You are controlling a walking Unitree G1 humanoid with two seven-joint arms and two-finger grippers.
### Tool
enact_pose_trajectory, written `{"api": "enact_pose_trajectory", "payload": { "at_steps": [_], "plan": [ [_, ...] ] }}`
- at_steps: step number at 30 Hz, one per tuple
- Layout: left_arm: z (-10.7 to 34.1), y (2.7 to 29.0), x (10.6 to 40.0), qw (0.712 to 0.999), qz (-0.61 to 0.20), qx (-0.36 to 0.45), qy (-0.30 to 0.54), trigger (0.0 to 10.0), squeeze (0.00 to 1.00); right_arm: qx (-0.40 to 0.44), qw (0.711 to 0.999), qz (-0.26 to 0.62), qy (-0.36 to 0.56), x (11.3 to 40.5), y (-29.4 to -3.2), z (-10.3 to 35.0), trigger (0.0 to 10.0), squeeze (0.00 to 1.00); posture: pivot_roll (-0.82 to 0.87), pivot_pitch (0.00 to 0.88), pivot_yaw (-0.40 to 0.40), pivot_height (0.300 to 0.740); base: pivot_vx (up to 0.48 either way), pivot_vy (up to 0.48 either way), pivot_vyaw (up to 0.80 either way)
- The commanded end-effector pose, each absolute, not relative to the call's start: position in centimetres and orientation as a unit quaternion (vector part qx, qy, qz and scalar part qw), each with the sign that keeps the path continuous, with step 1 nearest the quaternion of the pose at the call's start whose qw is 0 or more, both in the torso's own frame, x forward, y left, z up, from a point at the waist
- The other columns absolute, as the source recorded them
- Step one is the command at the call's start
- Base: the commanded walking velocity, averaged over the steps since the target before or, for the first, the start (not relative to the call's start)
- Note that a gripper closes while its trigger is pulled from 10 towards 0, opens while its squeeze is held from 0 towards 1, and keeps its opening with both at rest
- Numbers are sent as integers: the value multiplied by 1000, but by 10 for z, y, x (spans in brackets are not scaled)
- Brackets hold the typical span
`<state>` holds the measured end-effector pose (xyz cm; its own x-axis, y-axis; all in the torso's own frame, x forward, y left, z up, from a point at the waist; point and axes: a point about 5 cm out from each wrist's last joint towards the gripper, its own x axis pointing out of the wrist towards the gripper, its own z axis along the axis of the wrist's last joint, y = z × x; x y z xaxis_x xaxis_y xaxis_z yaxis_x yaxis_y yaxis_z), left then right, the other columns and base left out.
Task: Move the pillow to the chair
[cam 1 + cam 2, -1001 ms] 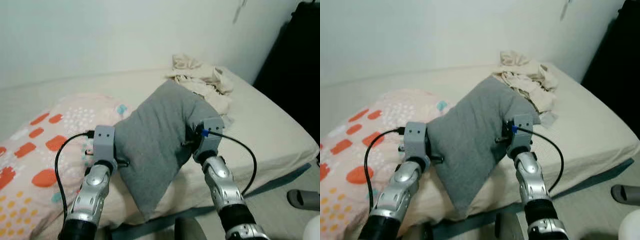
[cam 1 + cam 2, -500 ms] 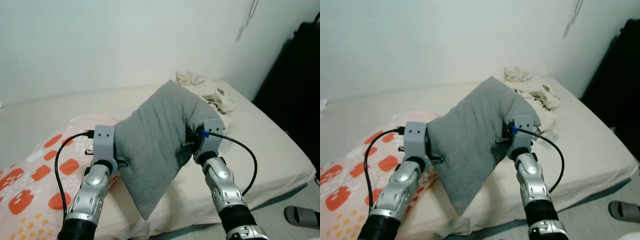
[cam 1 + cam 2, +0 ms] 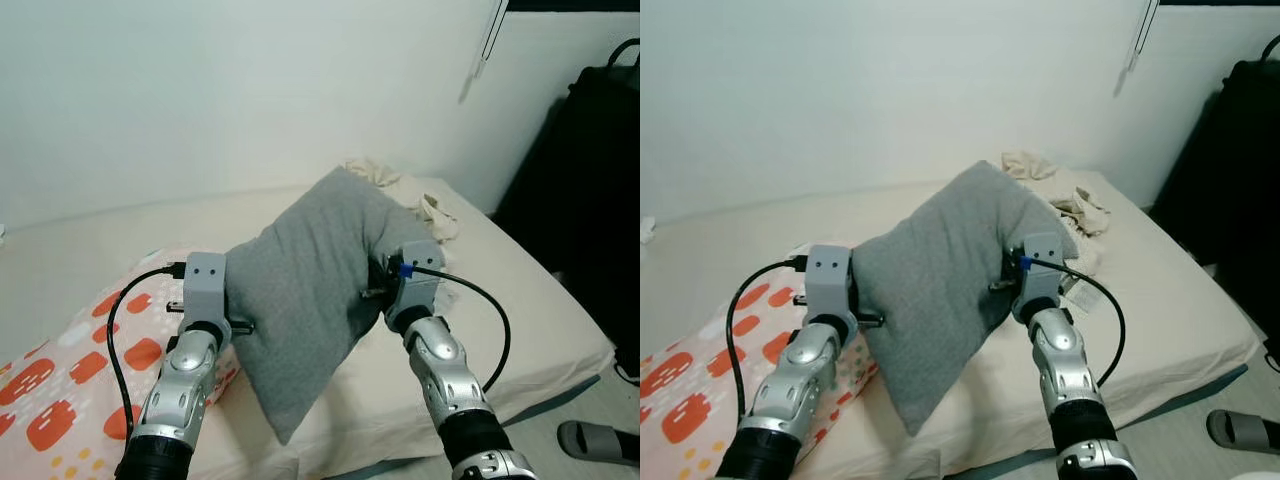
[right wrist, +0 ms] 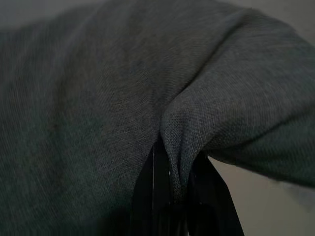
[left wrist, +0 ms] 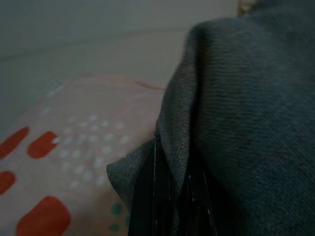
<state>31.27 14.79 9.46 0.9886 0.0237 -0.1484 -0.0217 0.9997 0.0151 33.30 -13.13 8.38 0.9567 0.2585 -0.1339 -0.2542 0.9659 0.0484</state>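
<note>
A grey pillow [image 3: 310,280] hangs in the air between my two arms, above the bed, one corner pointing down. My left gripper [image 5: 172,191] is shut on a fold of its cloth at its left edge. My right gripper [image 4: 179,196] is shut on a bunched fold at its right edge. In the eye views the fingers are hidden behind the pillow; the grey wrist housings sit at either side of it.
A bed with a cream sheet [image 3: 520,330] lies below. A pink quilt with orange and white marks [image 3: 80,370] covers its left part. Crumpled cream cloth [image 3: 420,200] lies by the white wall. A large black bag [image 3: 590,190] stands at right; a grey slipper [image 3: 600,440] is on the floor.
The camera has risen and tilted up, so more wall and bag show and the bed sits lower. The pillow stays held between both grippers, unchanged relative to my arms.
</note>
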Motion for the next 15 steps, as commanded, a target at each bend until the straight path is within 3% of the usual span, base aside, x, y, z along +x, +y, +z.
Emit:
{"api": "enact_pose_trajectory", "payload": {
  "at_steps": [1, 9, 15],
  "plan": [
    [97, 139, 313, 998, 5, 0, 59, 10000, 0, 8, 978, 178, 109, 326, -115, 69, 10000, 0, -33, 0, -103, 740, 0, 0, 0],
    [86, 140, 309, 995, -20, -35, 90, 10000, 0, -1, 978, 162, 133, 321, -124, 55, 10000, 0, -30, 0, -107, 740, 0, 0, 0],
    [74, 142, 306, 994, -44, 6, 99, 10000, 0, 17, 973, 178, 148, 313, -130, 47, 10000, 0, -33, 0, -106, 740, 0, 0, 0]
  ]
}}
